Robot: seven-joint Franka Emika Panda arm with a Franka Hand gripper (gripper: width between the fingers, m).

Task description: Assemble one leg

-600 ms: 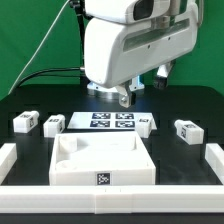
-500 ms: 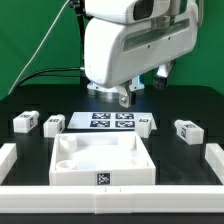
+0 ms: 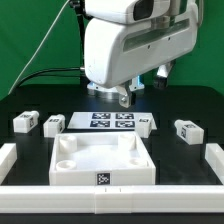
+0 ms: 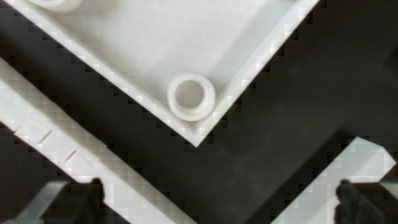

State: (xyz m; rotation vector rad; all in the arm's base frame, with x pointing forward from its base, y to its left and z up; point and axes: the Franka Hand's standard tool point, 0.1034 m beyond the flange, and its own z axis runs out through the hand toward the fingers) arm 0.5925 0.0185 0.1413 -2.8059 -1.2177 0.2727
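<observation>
Several small white legs with tags lie on the black table: two at the exterior view's left point(image 3: 25, 122) point(image 3: 54, 125) and one at its right point(image 3: 187, 131). The large white tray-like part point(image 3: 100, 160) lies in front, tag on its near wall. My gripper point(image 3: 124, 97) hangs above the table's front right, by the tray part's near right corner and away from every leg. In the wrist view the gripper point(image 4: 217, 205) is open and empty, its dark fingertips point(image 4: 71, 200) wide apart. A corner of the tray part with a round socket point(image 4: 192, 95) lies under it. No leg shows in the wrist view.
A low white wall point(image 3: 12, 158) borders the table at both sides and the front. A small white block point(image 3: 146, 123) sits at the marker board's right end. A white strip point(image 4: 54, 130) runs diagonally through the wrist view. Black cables hang at the back left.
</observation>
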